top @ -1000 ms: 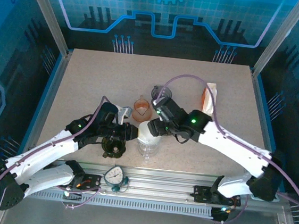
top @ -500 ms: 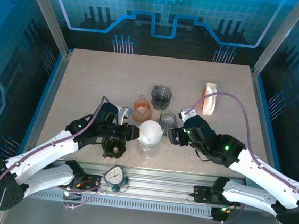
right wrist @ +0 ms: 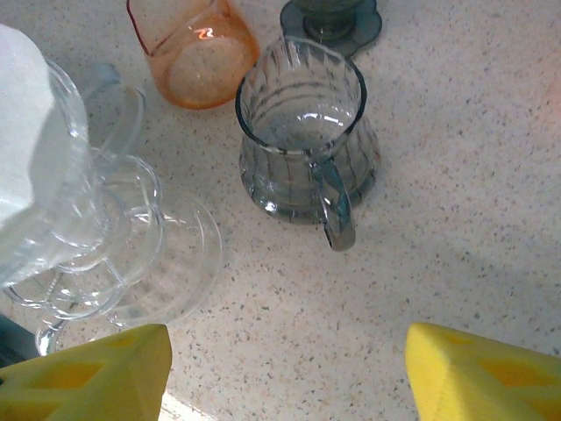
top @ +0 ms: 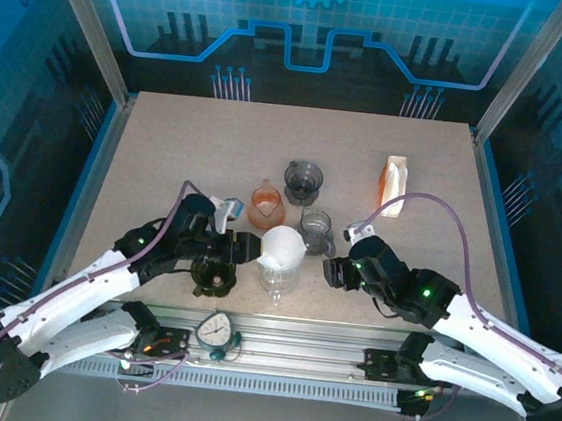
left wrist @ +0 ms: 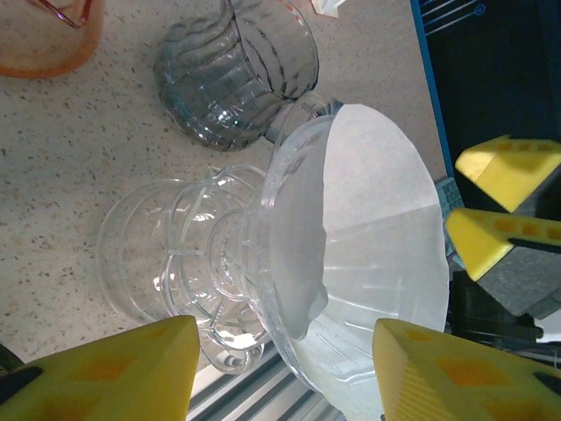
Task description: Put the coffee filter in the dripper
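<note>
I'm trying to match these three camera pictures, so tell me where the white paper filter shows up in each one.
Top external: the paper filter sits in the clear dripper, centre of the table, toward the near edge.
Left wrist: right of centre, lining the dripper's cone.
Right wrist: at the upper left edge.
Shared landmark: the grey ribbed mug beside the dripper, top centre in the left wrist view, centre in the right wrist view.

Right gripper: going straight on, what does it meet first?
Likely the grey glass mug, centred ahead of the right gripper in its wrist view; the dripper lies left of that line. Depth unclear.
</note>
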Motion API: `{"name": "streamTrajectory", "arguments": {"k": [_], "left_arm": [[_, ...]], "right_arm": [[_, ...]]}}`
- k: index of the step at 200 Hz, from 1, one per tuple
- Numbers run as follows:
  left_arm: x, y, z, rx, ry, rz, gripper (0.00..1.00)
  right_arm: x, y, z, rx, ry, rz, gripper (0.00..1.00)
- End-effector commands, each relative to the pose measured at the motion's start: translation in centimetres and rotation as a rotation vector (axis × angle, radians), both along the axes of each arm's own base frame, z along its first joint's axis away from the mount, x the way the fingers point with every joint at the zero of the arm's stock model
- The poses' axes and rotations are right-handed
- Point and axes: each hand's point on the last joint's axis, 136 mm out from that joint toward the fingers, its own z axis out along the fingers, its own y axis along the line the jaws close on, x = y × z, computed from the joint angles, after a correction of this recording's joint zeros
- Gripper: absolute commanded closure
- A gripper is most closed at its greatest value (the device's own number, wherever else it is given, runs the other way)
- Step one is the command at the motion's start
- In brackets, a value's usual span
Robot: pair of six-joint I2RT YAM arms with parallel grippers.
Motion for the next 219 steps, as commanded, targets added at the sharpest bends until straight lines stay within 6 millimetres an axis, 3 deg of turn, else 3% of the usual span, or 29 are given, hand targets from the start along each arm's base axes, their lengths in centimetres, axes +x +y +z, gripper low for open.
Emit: {"name": "streamTrajectory", "arguments": {"k": [1, 66, 105, 155, 219], "left_arm": [[0.5, 1.5, 0.2, 0.018, -0.015, 0.072, 0.42], [3.1, 6.3, -1.2, -0.035, 0.038, 0.310, 0.39], [3.3, 7.3, -2.0, -0.062, 0.080, 0.363, 0.40], [2.8, 8.2, -0.8, -0.077, 0.053, 0.406, 0.31], [2.4, 8.7, -0.3, -0.062, 0.044, 0.418, 0.25]], "right_arm": [[-0.7, 0.4, -1.7, 0.053, 0.053, 0.013, 0.28], [-3.2, 4.4, -6.9, 0.175, 0.170, 0.224, 0.32], [-3.4, 5.9, -8.8, 0.212, 0.177, 0.284, 0.34], [-3.5, 8.0, -11.4, 0.249, 0.210, 0.337, 0.38], [-2.2, 10.4, -11.9, 0.290, 0.148, 0.349, 0.43]]}}
